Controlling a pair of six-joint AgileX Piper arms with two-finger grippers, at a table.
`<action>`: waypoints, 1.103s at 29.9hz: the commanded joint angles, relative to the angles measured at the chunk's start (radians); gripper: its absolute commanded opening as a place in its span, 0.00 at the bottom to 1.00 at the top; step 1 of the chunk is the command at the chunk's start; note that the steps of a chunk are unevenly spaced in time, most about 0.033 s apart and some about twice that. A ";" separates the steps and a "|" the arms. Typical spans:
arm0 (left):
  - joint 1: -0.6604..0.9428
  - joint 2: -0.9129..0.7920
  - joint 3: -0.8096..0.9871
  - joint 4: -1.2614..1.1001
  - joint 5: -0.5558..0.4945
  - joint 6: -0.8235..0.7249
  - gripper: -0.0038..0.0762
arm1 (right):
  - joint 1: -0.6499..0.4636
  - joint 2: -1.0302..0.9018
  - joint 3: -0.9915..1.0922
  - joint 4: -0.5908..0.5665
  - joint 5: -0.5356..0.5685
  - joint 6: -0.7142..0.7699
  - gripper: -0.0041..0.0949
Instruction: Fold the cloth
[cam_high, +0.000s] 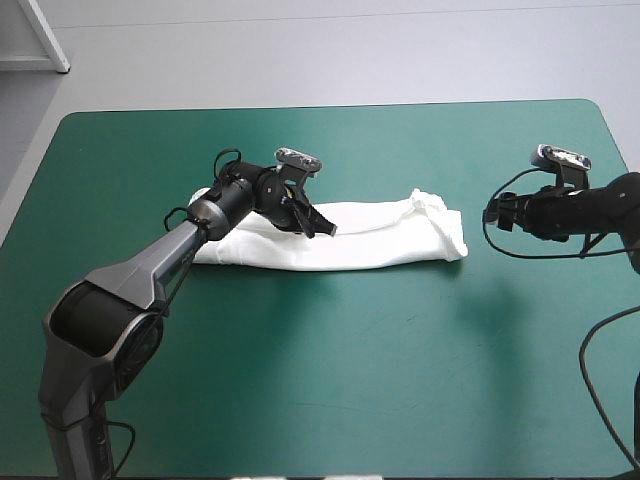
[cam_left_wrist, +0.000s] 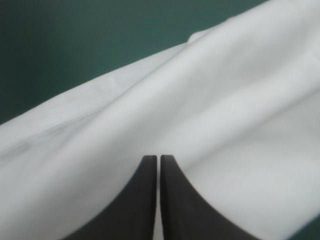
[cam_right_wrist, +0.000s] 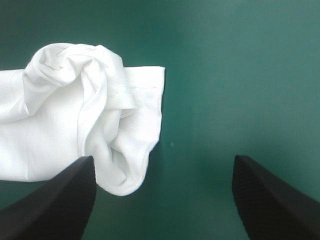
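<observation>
T-shirt (cam_high: 350, 240) lies as a long folded band on the teal-green cover (cam_high: 300, 380), left gripper (cam_high: 322, 226) closed above it apparently empty, right gripper (cam_high: 492, 213) wide open just beside the bunched end, which risks a lopsided fold.

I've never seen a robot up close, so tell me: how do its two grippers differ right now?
The left gripper has its fingers pinched together above the white T-shirt; the right gripper has its fingers wide apart, holding nothing. The left gripper is over the shirt's middle; the right gripper hangs over bare teal-green cover just off the shirt's bunched end. Both have the same black fin-shaped fingers.
</observation>
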 joint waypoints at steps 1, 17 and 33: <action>-0.007 -0.007 -0.033 -0.016 -0.085 -0.014 0.07 | -0.009 0.004 -0.024 0.108 0.007 -0.048 0.76; -0.008 0.102 -0.033 -0.016 -0.087 -0.014 0.07 | -0.007 0.245 -0.024 0.418 0.102 -0.186 0.76; -0.008 0.102 -0.033 -0.016 -0.069 -0.014 0.07 | 0.194 0.285 -0.024 0.357 -0.007 -0.125 0.58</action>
